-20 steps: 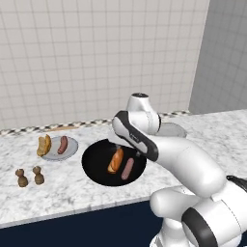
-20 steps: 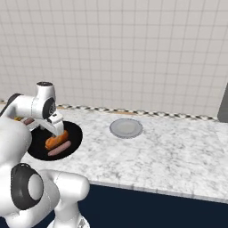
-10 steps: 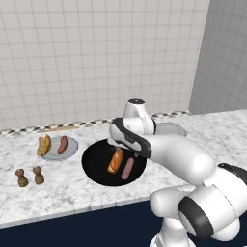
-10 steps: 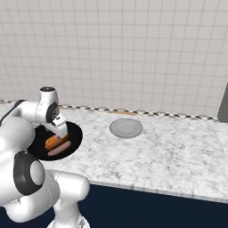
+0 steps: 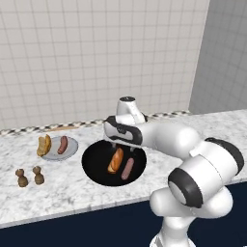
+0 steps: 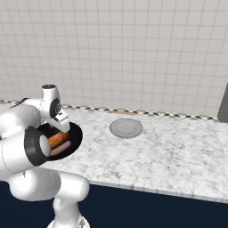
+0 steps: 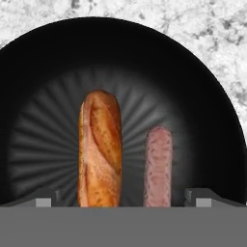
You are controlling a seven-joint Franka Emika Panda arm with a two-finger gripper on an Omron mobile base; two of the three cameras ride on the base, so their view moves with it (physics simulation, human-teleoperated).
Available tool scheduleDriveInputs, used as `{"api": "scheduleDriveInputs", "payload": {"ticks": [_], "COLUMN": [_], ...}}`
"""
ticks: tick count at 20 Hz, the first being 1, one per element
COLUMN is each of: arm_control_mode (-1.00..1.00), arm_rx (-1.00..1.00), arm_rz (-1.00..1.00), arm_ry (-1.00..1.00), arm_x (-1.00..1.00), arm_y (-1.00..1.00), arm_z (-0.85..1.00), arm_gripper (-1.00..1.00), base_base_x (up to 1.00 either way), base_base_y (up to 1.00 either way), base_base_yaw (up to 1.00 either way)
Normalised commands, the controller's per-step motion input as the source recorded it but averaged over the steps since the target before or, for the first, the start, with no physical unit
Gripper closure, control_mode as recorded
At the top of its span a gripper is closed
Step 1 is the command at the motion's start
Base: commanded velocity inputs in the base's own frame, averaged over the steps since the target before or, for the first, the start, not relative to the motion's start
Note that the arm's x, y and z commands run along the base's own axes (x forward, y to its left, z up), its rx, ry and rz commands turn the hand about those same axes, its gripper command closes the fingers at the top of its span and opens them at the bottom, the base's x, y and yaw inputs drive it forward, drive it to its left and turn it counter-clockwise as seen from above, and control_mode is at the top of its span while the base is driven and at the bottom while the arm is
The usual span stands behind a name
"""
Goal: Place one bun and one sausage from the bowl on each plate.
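Bun [image 5: 115,160] and sausage [image 5: 128,168] lie side by side in the bowl [image 5: 96,169] on the left base view, directly beneath the gripper [image 5: 118,147]. On the hand view both long axes run straight away between the wide-open, empty fingertips [image 7: 44,197], the bun [image 7: 100,147] lying left.

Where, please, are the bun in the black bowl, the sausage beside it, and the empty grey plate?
bun [image 7: 100,149], hand view, middle of its crust.
sausage [image 7: 158,166], hand view, middle of its length.
empty grey plate [image 6: 126,128], right base view, centre of its bare surface.
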Motion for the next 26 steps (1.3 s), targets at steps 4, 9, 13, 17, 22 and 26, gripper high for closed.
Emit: {"api": "scheduleDriveInputs", "payload": {"ticks": [4, 9, 13, 17, 22, 26], "arm_control_mode": [-1.0, -1.0, -1.0, -1.0, -1.0, -1.0], "arm_rx": [0.0, 0.0, 0.0, 0.0, 0.0, 0.0], "arm_rz": [0.0, 0.0, 0.0, 0.0, 0.0, 0.0], "arm_ry": [0.0, 0.0, 0.0, 0.0, 0.0, 0.0], "arm_x": [0.13, 0.04, 0.04, 0.03, 0.0, 0.0], "arm_y": [0.01, 0.0, 0.01, 0.01, 0.02, 0.04], "arm_z": [-0.21, -0.23, -0.15, -0.06, -0.07, -0.1], "arm_gripper": [-1.0, -1.0, -1.0, -1.0, -1.0, -1.0], "base_base_x": [0.0, 0.0, 0.0, 0.0, 0.0, 0.0], "base_base_y": [0.0, 0.0, 0.0, 0.0, 0.0, 0.0], "base_base_yaw": [0.0, 0.0, 0.0, 0.0, 0.0, 0.0]}}
